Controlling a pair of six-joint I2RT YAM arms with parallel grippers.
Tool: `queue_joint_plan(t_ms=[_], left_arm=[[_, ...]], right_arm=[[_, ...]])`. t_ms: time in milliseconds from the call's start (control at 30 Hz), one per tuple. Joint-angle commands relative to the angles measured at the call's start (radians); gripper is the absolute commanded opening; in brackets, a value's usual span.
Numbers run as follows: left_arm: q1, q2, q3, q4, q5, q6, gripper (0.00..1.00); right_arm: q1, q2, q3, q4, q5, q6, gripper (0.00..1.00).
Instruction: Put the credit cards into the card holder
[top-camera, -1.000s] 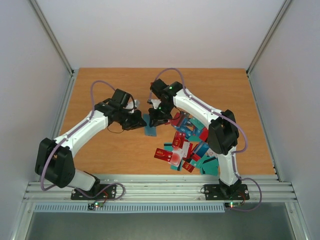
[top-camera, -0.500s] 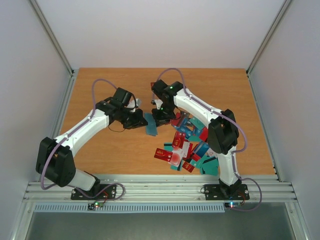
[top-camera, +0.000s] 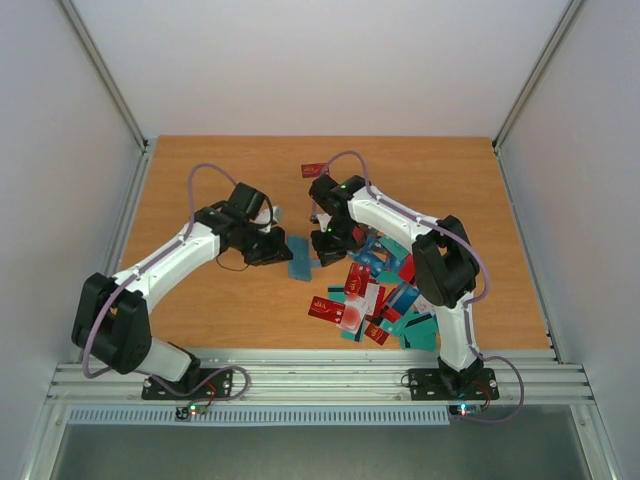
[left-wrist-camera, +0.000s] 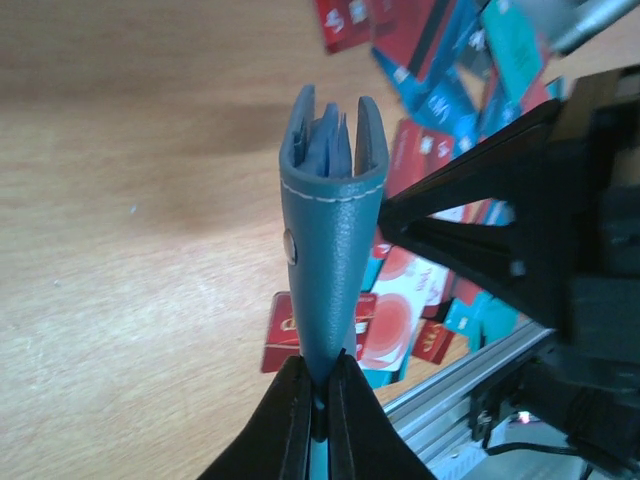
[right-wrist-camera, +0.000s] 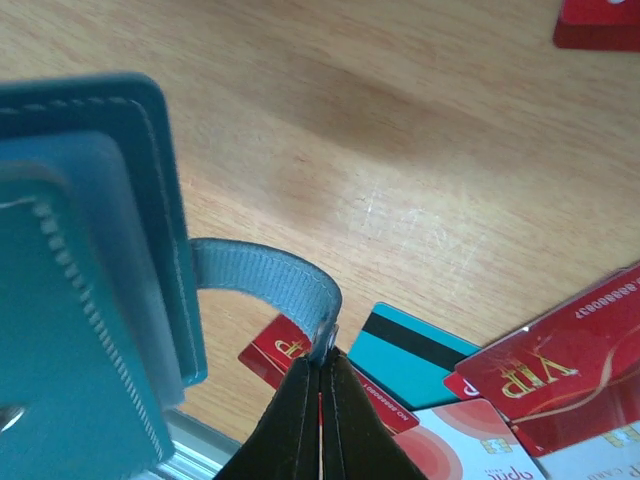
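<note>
The teal-blue card holder (left-wrist-camera: 330, 240) hangs above the table, its folded edge pinched by my left gripper (left-wrist-camera: 320, 368), which is shut on it. Its greyish-blue pockets gape at the far end. From above, the card holder (top-camera: 300, 258) sits between my left gripper (top-camera: 281, 248) and my right gripper (top-camera: 322, 243). My right gripper (right-wrist-camera: 322, 362) is shut on the snap end of the holder's strap (right-wrist-camera: 270, 280), beside the holder's body (right-wrist-camera: 80, 280). The credit cards (top-camera: 378, 290), red, teal and white, lie heaped under the right arm.
One red card (top-camera: 312, 169) lies apart at the back of the table. Below my right gripper lie a teal card with a dark stripe (right-wrist-camera: 410, 358) and a red card (right-wrist-camera: 560, 372). The metal rail (top-camera: 320, 378) runs along the near edge.
My right gripper has shut on the strap's end. The same gripper has shifted a little to the right.
</note>
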Motion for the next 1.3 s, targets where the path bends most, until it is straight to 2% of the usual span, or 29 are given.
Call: queue_joint_plan(t_ms=[0, 233, 300, 367, 433, 500, 567, 767, 900, 1267], left_arm=[[0.008, 0.024, -0.081, 0.067, -0.015, 0.045, 0.00], [0.046, 0.078, -0.212, 0.177, -0.037, 0.045, 0.01], [0.064, 0.094, -0.223, 0.162, -0.061, 0.050, 0.16], [0.080, 0.090, -0.216, 0.119, -0.103, 0.059, 0.41], [0.082, 0.068, -0.195, 0.064, -0.162, 0.077, 0.62], [0.080, 0.048, -0.164, 0.011, -0.200, 0.102, 0.75], [0.068, 0.040, -0.137, -0.036, -0.217, 0.126, 0.81], [-0.026, 0.033, -0.090, -0.068, -0.255, 0.121, 0.89], [-0.084, 0.060, -0.062, -0.064, -0.302, 0.095, 0.90], [-0.283, 0.167, 0.028, -0.152, -0.592, 0.123, 0.92]], right_arm=[[-0.004, -0.016, -0.038, 0.046, -0.062, 0.016, 0.01], [-0.005, 0.016, -0.055, 0.067, -0.111, 0.030, 0.01], [-0.005, 0.026, -0.057, 0.075, -0.125, 0.035, 0.01], [-0.005, 0.034, -0.057, 0.081, -0.138, 0.038, 0.01], [-0.005, 0.036, -0.061, 0.089, -0.150, 0.042, 0.01], [-0.004, 0.037, -0.069, 0.096, -0.154, 0.045, 0.01], [-0.004, 0.035, -0.081, 0.104, -0.156, 0.048, 0.01], [-0.007, 0.006, -0.162, 0.153, -0.147, 0.050, 0.01], [-0.021, -0.018, -0.237, 0.203, -0.170, 0.056, 0.01], [-0.053, -0.034, -0.353, 0.325, -0.272, 0.094, 0.01]])
